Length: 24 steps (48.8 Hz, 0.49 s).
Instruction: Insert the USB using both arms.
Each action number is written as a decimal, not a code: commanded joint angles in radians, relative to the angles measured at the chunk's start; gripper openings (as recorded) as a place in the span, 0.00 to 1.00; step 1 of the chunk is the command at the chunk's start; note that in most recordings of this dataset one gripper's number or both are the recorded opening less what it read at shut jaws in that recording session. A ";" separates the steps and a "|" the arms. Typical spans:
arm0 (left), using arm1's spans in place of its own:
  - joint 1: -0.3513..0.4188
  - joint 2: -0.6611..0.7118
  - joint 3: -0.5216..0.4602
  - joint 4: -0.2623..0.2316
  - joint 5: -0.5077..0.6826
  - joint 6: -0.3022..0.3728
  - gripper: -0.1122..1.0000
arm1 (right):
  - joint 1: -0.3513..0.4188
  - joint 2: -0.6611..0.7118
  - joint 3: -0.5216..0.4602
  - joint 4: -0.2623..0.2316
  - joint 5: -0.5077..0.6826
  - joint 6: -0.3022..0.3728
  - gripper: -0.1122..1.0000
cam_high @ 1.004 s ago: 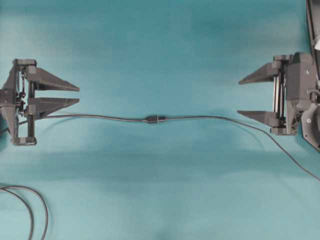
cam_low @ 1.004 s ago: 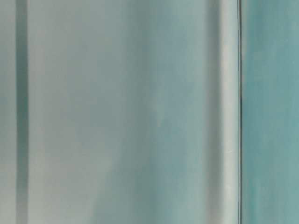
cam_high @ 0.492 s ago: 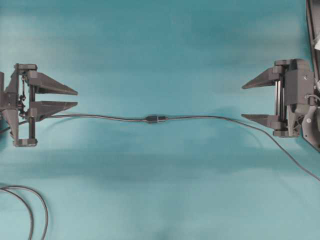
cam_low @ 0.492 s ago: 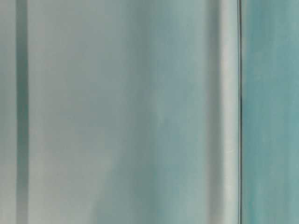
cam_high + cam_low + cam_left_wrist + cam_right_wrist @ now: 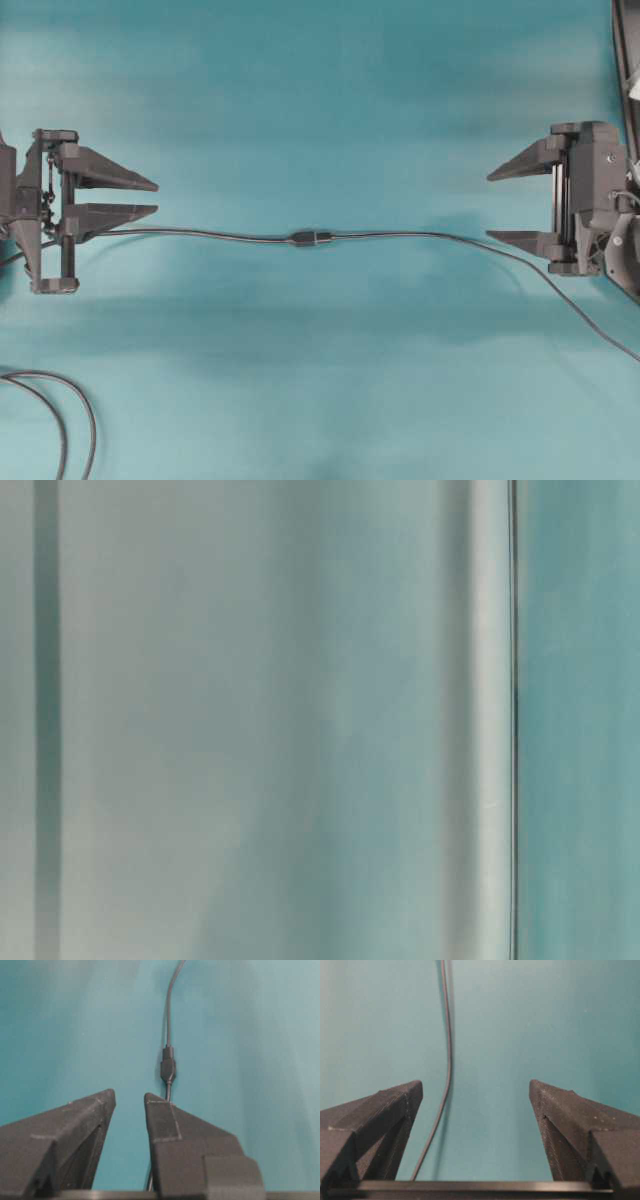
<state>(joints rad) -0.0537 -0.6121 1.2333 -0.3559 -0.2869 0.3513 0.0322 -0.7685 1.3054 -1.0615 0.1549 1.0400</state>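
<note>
The USB [image 5: 322, 238] lies mid-table, butted end to end against the black socket [image 5: 302, 239]; no silver tip shows. Thin cables run from the joint to both sides. My left gripper [image 5: 157, 197] is far to the left, open and empty, and the left cable [image 5: 200, 233] passes just under its lower finger. My right gripper [image 5: 489, 207] is far to the right, wide open and empty. In the left wrist view the joined USB [image 5: 168, 1053] and socket [image 5: 168, 1070] lie beyond the open left gripper [image 5: 129, 1095]. The right wrist view shows only cable [image 5: 449, 1050] ahead of the right gripper [image 5: 475, 1085].
A looped dark cable [image 5: 62, 420] lies at the bottom left corner. Part of the right arm's base [image 5: 628, 50] stands at the top right edge. The table is a plain teal surface. The table-level view is a blur with nothing recognisable.
The right gripper has drawn back a little to the right. The left gripper has shifted only slightly. The joined cables have not moved.
</note>
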 commanded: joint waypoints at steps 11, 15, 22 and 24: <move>-0.003 -0.006 0.008 -0.003 -0.009 -0.021 0.87 | 0.000 0.003 -0.006 -0.003 -0.009 -0.006 0.89; -0.003 -0.006 0.025 -0.003 -0.009 -0.021 0.87 | 0.000 0.003 0.005 -0.003 -0.009 0.002 0.89; -0.014 -0.008 0.021 -0.003 -0.025 -0.020 0.88 | 0.000 0.003 0.017 -0.003 -0.025 0.018 0.89; -0.012 -0.008 0.021 -0.002 -0.034 -0.021 0.87 | 0.000 0.003 0.023 -0.003 -0.044 0.029 0.89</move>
<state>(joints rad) -0.0614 -0.6182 1.2701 -0.3574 -0.2991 0.3421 0.0322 -0.7685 1.3330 -1.0615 0.1396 1.0600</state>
